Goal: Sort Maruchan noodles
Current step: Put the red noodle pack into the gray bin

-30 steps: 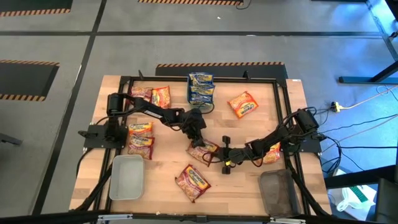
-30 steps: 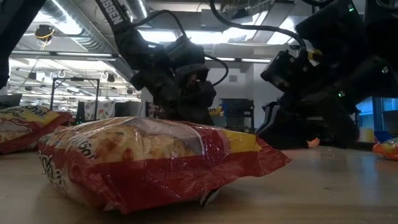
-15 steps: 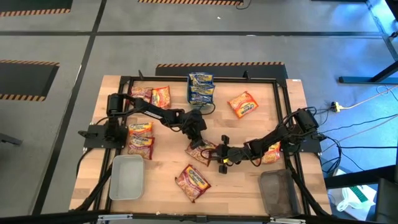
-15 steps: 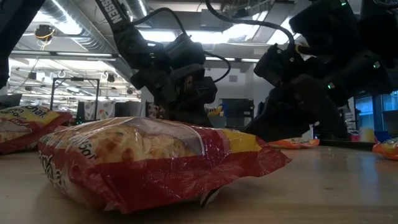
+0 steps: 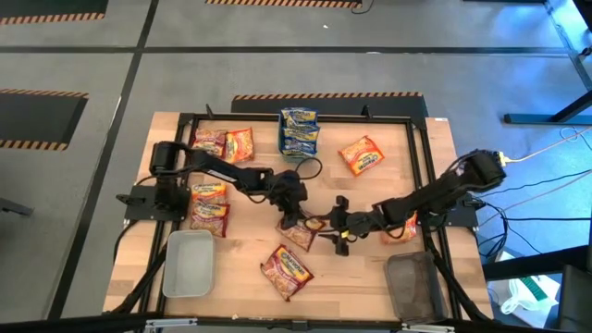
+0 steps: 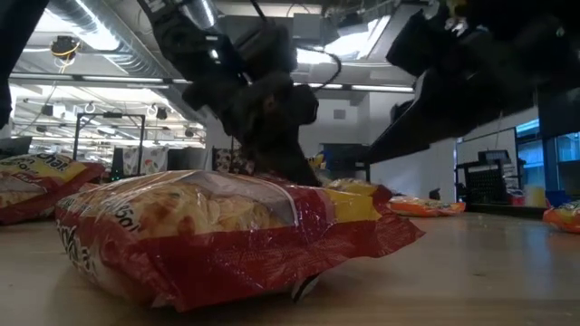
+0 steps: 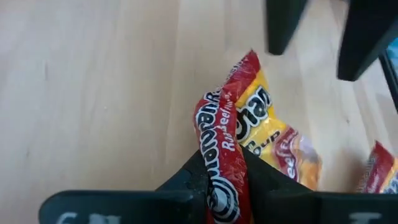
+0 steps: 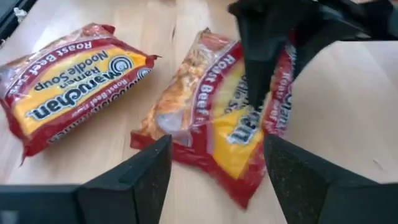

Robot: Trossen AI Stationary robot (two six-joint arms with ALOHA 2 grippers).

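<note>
A Roast Beef Maruchan packet (image 5: 301, 231) mid-table is being pinched by my left gripper (image 5: 294, 219), while my right gripper (image 5: 336, 236) is hovering beside it released; next I'm lifting it toward its pile.

Packet (image 5: 301, 231) btwn trays, mid-table (image 5: 370, 194)

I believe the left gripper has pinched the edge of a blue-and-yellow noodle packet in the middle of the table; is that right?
Not quite: the packet pinched by the left gripper is red and yellow, not blue-and-yellow, as the left wrist view shows. The rest holds; it sits mid-table.
</note>
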